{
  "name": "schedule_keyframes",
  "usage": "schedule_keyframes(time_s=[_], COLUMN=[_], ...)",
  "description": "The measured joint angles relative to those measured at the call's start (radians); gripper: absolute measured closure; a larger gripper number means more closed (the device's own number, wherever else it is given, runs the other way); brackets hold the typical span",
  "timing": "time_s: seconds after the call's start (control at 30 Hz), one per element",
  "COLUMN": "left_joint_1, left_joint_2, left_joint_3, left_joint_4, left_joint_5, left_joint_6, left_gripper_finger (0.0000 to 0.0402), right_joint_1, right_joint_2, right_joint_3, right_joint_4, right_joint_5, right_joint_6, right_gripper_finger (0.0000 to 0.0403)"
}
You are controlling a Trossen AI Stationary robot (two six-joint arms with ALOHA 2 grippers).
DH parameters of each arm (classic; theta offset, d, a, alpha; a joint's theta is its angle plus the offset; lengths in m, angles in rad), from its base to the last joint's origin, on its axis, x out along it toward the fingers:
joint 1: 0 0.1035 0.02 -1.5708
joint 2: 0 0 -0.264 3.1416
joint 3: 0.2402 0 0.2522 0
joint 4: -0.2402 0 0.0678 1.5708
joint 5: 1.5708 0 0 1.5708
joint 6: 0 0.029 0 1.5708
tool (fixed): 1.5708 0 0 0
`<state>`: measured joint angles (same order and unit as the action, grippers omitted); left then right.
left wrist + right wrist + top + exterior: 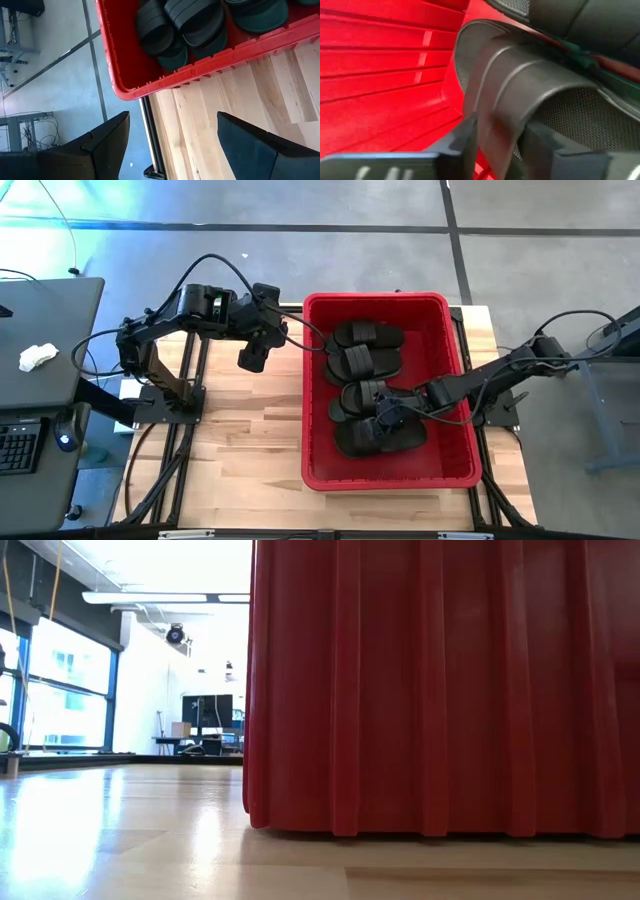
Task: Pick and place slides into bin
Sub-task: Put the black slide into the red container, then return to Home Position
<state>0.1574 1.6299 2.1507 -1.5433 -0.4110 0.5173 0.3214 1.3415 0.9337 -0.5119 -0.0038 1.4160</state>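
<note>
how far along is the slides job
Done: several slides lie in the red bin, and no slides show on the table. In hand: the right gripper, inside the bin, straddles a slide's strap. Left gripper waits open beside the bin.

The left arm is seen in the high view folded at its elbow over the bench's far left part, its forearm stretched toward the middle. The left pincer (252, 358) is held above the bench surface, and its two dark fingers (107, 142) are spread wide apart with nothing between them. The right arm is extended from the bench's right edge, reaching low toward the middle. The right pincer (385, 418) is lowered at the end of that reach. In the right wrist view its fingers (470, 137) are set on either side of a ribbed strap, close against it.
</note>
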Motion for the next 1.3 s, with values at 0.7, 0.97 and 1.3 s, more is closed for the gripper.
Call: schedule_keyframes(time_s=[0.7,0.97,1.3], left_joint_1=[0.000,0.000,0.000], left_joint_2=[0.000,0.000,0.000], left_joint_3=[0.000,0.000,0.000], left_joint_4=[-0.003,-0.004,-0.003], left_joint_5=[0.000,0.000,0.000], left_joint_6=[-0.025,-0.053,-0.077], left_gripper_finger=[0.0121,0.0122,0.0122], right_joint_1=[0.000,0.000,0.000], right_joint_2=[-0.099,-0.188,-0.346], right_joint_3=[0.000,0.000,0.000], right_joint_4=[-0.133,-0.224,-0.252], right_joint_5=[-0.042,-0.081,-0.201], right_joint_6=[0.087,0.095,0.058], right_gripper_finger=[0.0233,0.0233,0.0233])
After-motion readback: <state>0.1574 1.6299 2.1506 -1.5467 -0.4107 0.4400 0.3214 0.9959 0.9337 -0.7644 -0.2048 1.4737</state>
